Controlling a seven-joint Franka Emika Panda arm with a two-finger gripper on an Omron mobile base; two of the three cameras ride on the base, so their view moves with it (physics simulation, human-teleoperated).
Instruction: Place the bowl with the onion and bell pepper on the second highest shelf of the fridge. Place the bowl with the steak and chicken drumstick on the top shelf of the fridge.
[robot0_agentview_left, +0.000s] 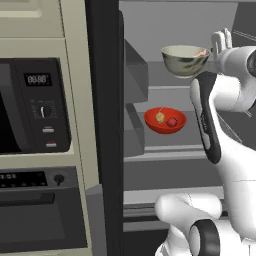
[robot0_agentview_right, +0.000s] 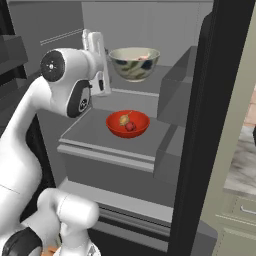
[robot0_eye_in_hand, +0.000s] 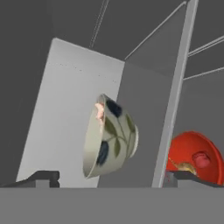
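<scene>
The fridge (robot0_agentview_left: 107, 125) is seen with its black door swung wide and its grey interior exposed. The glossy red bowl with the onion and bell pepper (robot0_agentview_left: 165, 120) is set on the second highest shelf (robot0_agentview_right: 100, 132), toward the middle of the slab. The tan onion (robot0_agentview_left: 160, 117) and a small red item are seen side by side inside it. A pale cream bowl (robot0_agentview_left: 184, 60) with a leaf pattern is found at the level of the top shelf (robot0_agentview_right: 132, 86), near its front edge; something pink shows at its rim. The end effector (robot0_eye_in_hand: 111, 177) is seen close beside this bowl, its fingertips (robot0_eye_in_hand: 43, 177) spread wide, one on either side of it and apart from its wall.
</scene>
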